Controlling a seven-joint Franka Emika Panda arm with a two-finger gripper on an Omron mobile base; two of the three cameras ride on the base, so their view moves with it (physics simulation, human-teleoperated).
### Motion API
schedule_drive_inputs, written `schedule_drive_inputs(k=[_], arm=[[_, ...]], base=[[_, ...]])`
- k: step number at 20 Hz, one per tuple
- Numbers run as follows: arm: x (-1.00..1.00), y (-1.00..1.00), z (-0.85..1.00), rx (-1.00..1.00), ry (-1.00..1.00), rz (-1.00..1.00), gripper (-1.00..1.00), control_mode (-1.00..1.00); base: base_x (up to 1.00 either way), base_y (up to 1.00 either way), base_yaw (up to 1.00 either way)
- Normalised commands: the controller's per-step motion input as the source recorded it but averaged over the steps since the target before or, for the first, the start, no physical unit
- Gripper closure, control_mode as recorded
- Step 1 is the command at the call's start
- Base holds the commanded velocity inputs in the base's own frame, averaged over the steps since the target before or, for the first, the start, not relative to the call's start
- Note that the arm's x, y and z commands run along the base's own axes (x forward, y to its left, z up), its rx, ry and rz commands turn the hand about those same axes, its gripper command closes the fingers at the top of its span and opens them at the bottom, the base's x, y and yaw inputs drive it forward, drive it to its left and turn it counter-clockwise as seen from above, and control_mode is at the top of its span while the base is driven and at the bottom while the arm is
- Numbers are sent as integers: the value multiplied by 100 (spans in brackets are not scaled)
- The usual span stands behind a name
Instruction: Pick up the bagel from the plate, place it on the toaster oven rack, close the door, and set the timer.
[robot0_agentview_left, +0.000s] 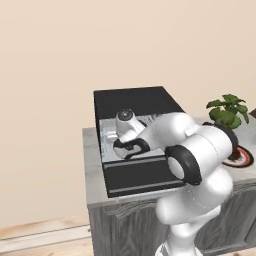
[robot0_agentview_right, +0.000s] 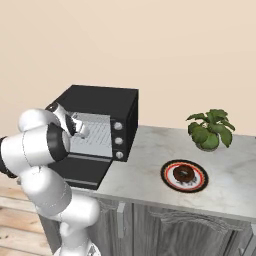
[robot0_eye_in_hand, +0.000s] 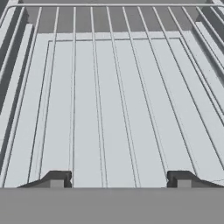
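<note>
Much of the black toaster oven (robot0_agentview_right: 102, 117) hidden behind the white arm in the left base view, and the plate (robot0_agentview_left: 246, 158) cut off there behind the arm's elbow. Two claw (robot0_eye_in_hand: 118, 179) fingertips (robot0_eye_in_hand: 56, 179) spread well apart, gripping nothing, poised over the silver toaster oven rack (robot0_eye_in_hand: 113, 96), above the lowered door (robot0_agentview_left: 140, 175). On the tabletop (robot0_agentview_right: 145, 160), bagel (robot0_agentview_right: 183, 173) resting on the plate, near a potted plant (robot0_agentview_right: 210, 129).

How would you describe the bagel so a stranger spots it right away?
Start at the black toaster oven on the grey counter, then look right, in front of the potted plant. The bagel is the small dark brown ring on the red-rimmed plate.
</note>
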Motion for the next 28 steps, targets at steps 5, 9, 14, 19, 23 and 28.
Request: schedule_drive_inputs(k=[5,9,14,19,23,28], arm=[[-100,-10,-83,0,26,-13,-100,-100],[-100,-11,-88,0,22,-13,-100,-100],[-91,-3,-73,-2,25,-14,-100,-100],[-47,-4,-22,-1,33,-18,-100,-100],[7,-9,100,8,5,-9,-100,-100],[-2,-9,100,5,1,-4,-100,-100]], base=[[0,0,0],[0,0,0],[0,0,0],[0,0,0],[0,0,0],[0,0,0]])
